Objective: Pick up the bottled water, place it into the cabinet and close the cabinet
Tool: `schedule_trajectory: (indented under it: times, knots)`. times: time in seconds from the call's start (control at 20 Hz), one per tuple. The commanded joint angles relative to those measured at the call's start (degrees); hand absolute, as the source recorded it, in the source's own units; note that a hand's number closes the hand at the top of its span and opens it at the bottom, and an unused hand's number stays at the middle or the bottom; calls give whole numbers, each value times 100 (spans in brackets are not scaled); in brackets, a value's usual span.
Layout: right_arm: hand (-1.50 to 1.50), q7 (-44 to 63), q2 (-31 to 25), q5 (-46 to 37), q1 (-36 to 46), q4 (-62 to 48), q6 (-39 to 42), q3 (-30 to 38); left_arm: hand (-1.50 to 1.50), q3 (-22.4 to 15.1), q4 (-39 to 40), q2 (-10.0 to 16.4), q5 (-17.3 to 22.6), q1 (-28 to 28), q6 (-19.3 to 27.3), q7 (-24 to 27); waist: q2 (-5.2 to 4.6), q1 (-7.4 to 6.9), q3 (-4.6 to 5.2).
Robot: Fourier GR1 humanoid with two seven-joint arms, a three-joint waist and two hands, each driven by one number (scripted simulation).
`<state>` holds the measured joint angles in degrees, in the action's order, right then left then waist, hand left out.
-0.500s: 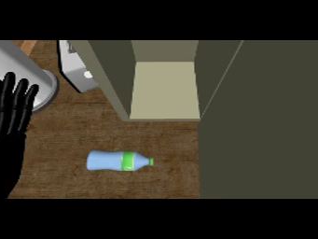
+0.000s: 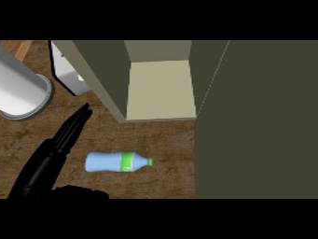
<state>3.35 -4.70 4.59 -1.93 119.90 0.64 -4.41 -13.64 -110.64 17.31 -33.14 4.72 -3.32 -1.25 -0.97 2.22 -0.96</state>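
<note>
On the brown wooden counter (image 2: pixel 154 140), in front of the open cabinet (image 2: pixel 160 88), the bottled water (image 2: pixel 113 162) lies on its side, its green label (image 2: pixel 127 162) near the neck and its cap (image 2: pixel 149 161) pointing to the view's right; it is outside the cabinet and nothing holds it. To my eye the task is at its very start; the bottle is not yet grasped, so the lift, the placing inside and the closing of the door (image 2: pixel 265 121) are all left to do. The left hand (image 2: pixel 44 165) comes in from the lower left with its fingers (image 2: pixel 75 123) straight and pressed together, seen almost edge on; it is open and carries nothing, and it stands just beside the bottle's base, with a strip of counter showing between them. The right hand is nowhere to be seen. The door stands swung wide and fills the right side of the view; the pale inside of the cabinet is bare as far as it shows. By count: one bottle; one cabinet with one door; one hand; one pale grey cylinder (image 2: pixel 13 88) at the upper left, which I cannot identify with confidence; one white object (image 2: pixel 68 77) behind the cabinet's left wall, too hidden to name.
</note>
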Motion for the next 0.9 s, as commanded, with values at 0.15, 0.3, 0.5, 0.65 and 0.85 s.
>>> schedule_trajectory:
  times: [0.15,0.3,0.5,0.65,0.85]
  knots:
    - [-150,423,390,622,-497,-49,66,-382,-150,-1206,1089,-464,-2446,509,1130,-681,90,66,67]
    - [-150,418,416,774,-680,38,110,-392,-150,-1805,1672,-943,-3415,703,1770,-1020,134,72,78]
    - [-150,544,390,980,-1050,329,212,-491,-150,-2459,2769,-1693,-4695,808,2669,-1671,148,61,94]
    - [-150,456,388,1034,-1337,567,237,-489,-150,-3146,3407,-1712,-5148,952,3541,-2448,148,-5,104]
    - [-150,229,271,1044,-1907,734,484,-589,-150,-3931,4260,-1724,-5703,884,4376,-3572,145,-61,105]
